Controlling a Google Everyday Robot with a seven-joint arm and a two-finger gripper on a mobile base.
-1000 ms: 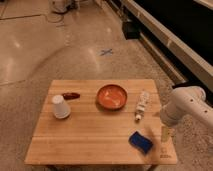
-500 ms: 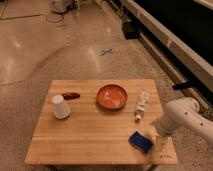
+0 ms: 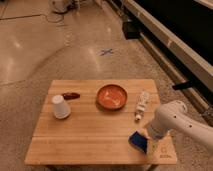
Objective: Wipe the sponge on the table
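The dark blue sponge lies flat near the front right corner of the light wooden table. My white arm reaches in from the right and bends down over that corner. The gripper is low at the sponge's right edge, open, and either touching the sponge or just above it. The arm's end covers part of the sponge's right side.
An orange bowl sits at the table's middle back. A white upturned cup and a small dark red object are at the left. A small white bottle lies right of the bowl, close behind the arm. A logo mark is at the front right corner.
The arm has swung down and to the left, from beside the table's right edge to the sponge. The sponge and the other objects have not moved.
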